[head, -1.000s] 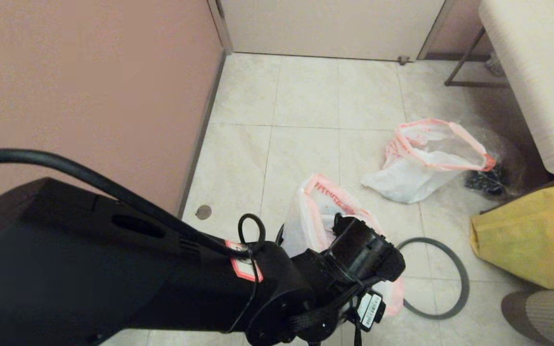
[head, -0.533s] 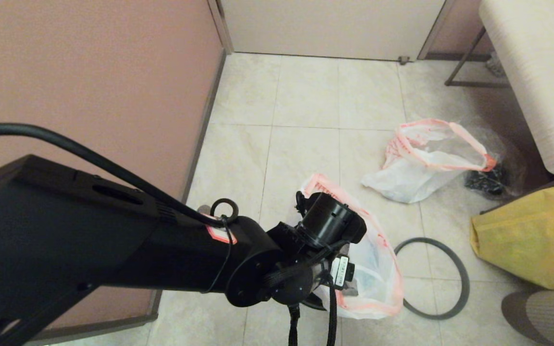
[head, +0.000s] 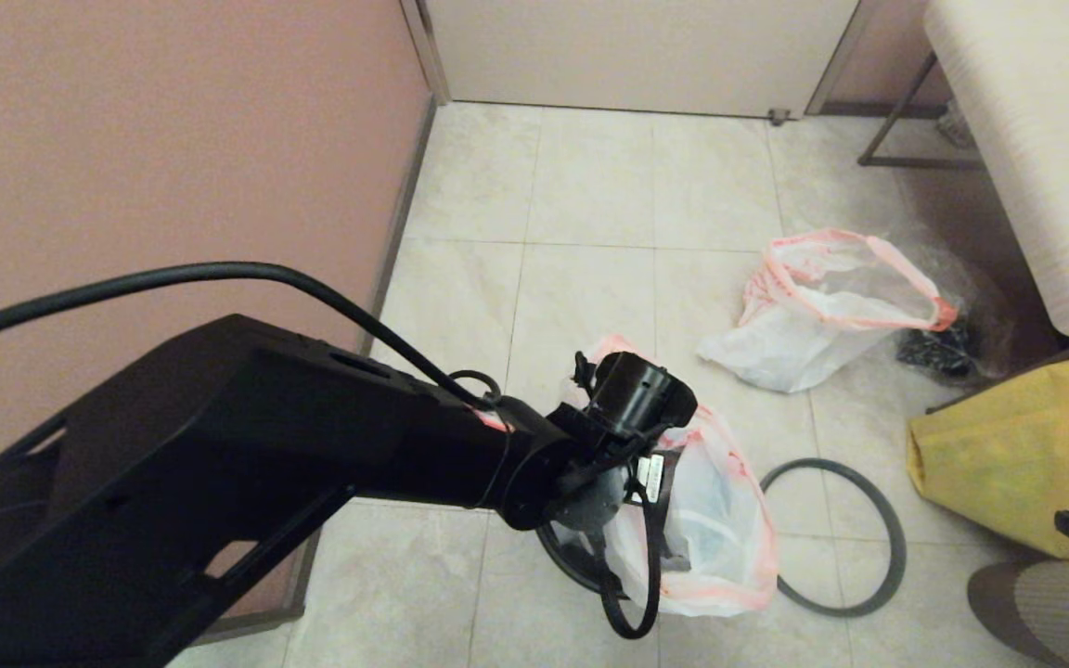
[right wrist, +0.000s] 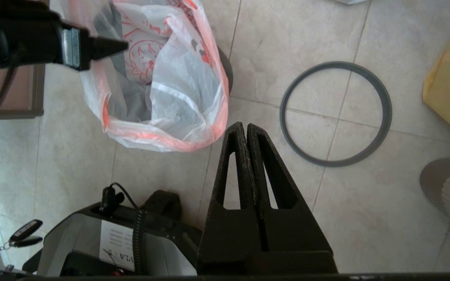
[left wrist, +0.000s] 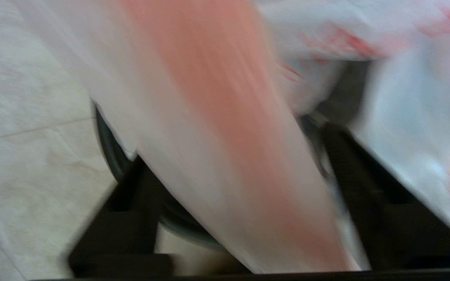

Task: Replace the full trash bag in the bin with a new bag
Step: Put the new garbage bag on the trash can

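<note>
The new bag, limp white film with a pink-red rim and red printing, sits in the black bin with its mouth open. My left gripper is at the far-left side of that mouth, open. The bag's pink rim runs through the gap between its fingers, over the bin's rim. In the right wrist view its tip points into the bag. The grey hoop lies flat on the floor right of the bin. The full trash bag lies further back. My right gripper hangs shut and empty between bin and hoop.
A clear bag with black stuff lies to the right of the full bag. A big yellow bag stands at the right, under a white bench. A pink wall closes the left side. My own base sits just before the bin.
My left wrist has come down and to the left, uncovering more of the bag's open mouth and the bin's near rim. My right gripper's tip has come into the head view at lower right.
</note>
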